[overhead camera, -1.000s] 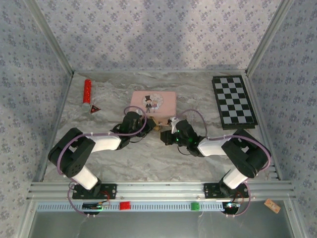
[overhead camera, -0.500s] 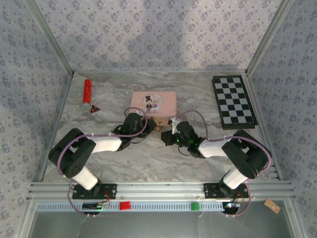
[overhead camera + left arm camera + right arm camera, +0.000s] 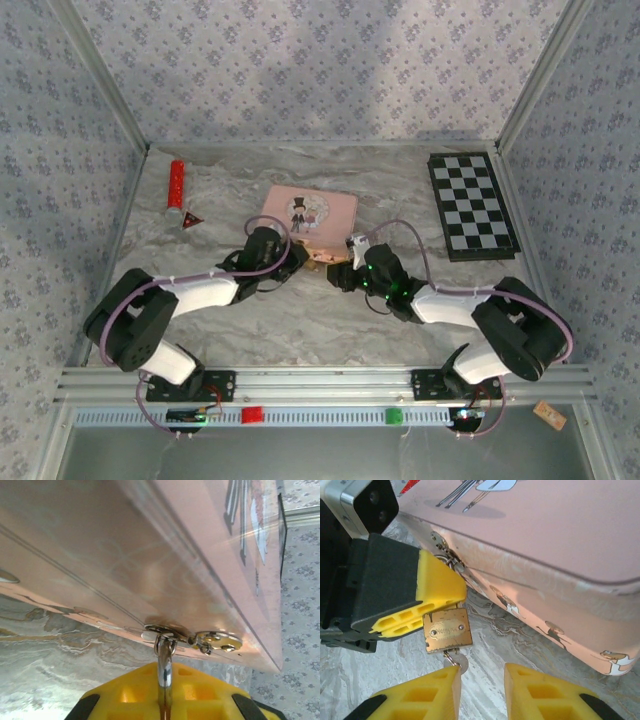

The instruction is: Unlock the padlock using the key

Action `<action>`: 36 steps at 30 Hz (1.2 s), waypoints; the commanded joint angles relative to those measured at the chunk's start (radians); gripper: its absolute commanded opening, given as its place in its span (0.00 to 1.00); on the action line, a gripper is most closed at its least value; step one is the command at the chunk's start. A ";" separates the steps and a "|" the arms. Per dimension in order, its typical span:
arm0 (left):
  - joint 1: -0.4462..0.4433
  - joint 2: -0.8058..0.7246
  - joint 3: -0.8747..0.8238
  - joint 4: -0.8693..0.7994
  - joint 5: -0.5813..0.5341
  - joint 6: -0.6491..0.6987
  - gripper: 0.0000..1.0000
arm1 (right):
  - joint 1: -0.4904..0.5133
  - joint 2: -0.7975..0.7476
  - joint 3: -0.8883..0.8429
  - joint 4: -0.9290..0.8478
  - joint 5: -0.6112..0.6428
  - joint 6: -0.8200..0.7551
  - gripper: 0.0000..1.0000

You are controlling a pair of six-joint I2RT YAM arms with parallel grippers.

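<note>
Pink metal marks the centre of the overhead view: the tin (image 3: 312, 210) lies on the marbled table (image 3: 300, 320), and both arms reach to its near edge, the left gripper (image 3: 293, 259) and the right gripper (image 3: 338, 277) facing each other with the tiny padlock (image 3: 318, 258) between them, too small there to read. From the left wrist, the yellow fingers (image 3: 125, 695) are pressed together on the silvery shackle (image 3: 164, 672), which runs up through the hasp (image 3: 192, 637) on the tin's side wall. From the right wrist, the brass body hangs just below the left gripper's finger, and the key (image 3: 458, 663) appears seated in its underside, small round head poking out. The right jaws stand apart with nothing in them; the key head sits just ahead of the gap, nearer one pad (image 3: 427, 697) than the other. The step in hand looks like taking the key to turn it. Doing it well probably means shifting sideways to centre the head in the gap, closing flat on its faces, then rotating about the key's own axis without pulling back, while the left grip steadies the shackle so lock and tin do not swing or slide.
</note>
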 commanded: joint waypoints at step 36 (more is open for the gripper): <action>0.000 -0.043 0.039 0.142 0.032 0.026 0.01 | 0.041 0.135 0.079 -0.005 -0.075 0.035 0.35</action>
